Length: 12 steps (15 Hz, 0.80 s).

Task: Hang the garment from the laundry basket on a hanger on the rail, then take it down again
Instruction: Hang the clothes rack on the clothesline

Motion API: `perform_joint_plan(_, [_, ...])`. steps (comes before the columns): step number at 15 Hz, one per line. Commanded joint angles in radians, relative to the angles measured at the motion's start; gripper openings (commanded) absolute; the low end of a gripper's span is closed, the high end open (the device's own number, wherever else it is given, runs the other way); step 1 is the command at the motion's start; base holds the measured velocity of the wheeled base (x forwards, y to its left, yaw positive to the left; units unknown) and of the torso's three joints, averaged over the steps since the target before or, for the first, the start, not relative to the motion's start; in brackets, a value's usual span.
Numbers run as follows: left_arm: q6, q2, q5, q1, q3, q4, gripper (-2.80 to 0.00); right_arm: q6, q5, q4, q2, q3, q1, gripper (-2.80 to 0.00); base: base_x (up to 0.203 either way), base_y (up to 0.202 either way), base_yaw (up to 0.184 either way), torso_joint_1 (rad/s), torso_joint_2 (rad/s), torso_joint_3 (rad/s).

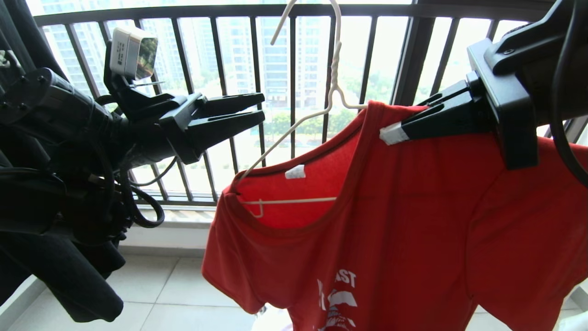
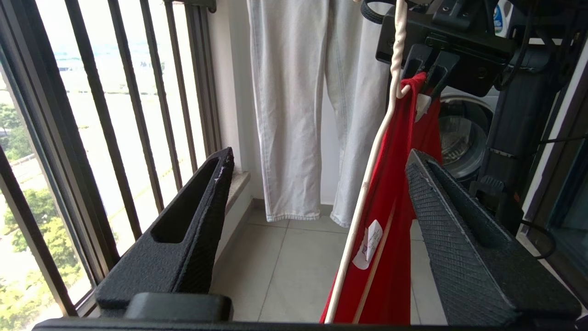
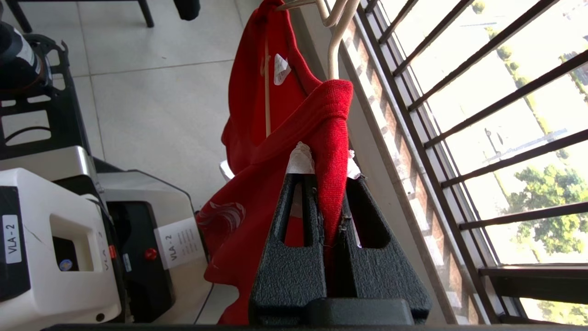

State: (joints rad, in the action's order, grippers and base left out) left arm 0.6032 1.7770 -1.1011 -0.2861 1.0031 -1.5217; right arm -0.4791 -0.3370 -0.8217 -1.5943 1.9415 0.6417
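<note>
Though claw-pinched, garment (image 1: 413, 220) vertical lengthwise

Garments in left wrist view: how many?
2. Red T-shirt on the white wire hanger, its shoulder pinched by the right gripper; pale trousers hanging behind by the wall. Others may be hidden.

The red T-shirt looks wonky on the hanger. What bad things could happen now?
The red T-shirt sits on both arms of the white wire hanger but looks wonky, so it might slide off. The right gripper is shut on the shoulder; letting go could drop it. The open left gripper hangs close and could knock the hanger.
</note>
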Motion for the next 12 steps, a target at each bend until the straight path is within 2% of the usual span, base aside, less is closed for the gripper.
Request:
perform_joint_plan(1, [0.004, 0.001, -0.005, 0.023, 0.017, -0.008, -2.80, 0.000, -0.002, -0.003, 0.000, 0.000, -0.008, -2.80, 0.000, 0.000, 0.000, 0.000, 0.00, 0.000])
perform_joint_plan(4, [0.013, 0.005, -0.003, 0.041, 0.039, -0.008, -2.80, 0.047, -0.002, 0.033, 0.000, -0.001, -0.027, -2.80, 0.000, 0.000, 0.000, 0.000, 0.00, 0.000])
perform_joint_plan(6, [0.063, 0.005, -0.003, 0.049, 0.056, -0.008, -2.80, 0.132, 0.003, 0.104, 0.000, -0.006, -0.041, -2.80, 0.000, 0.000, 0.000, 0.000, 0.00, 0.000])
perform_joint_plan(8, [0.126, 0.003, -0.002, 0.054, 0.073, -0.008, -2.80, 0.165, 0.013, 0.160, -0.004, -0.013, -0.064, -2.80, 0.000, 0.000, 0.000, 0.000, 0.00, 0.000])
perform_joint_plan(12, [0.204, 0.000, -0.003, 0.083, 0.063, -0.008, -2.80, 0.264, 0.102, 0.254, -0.007, -0.064, -0.078, -2.80, 0.000, 0.000, 0.000, 0.000, 0.00, 0.000])
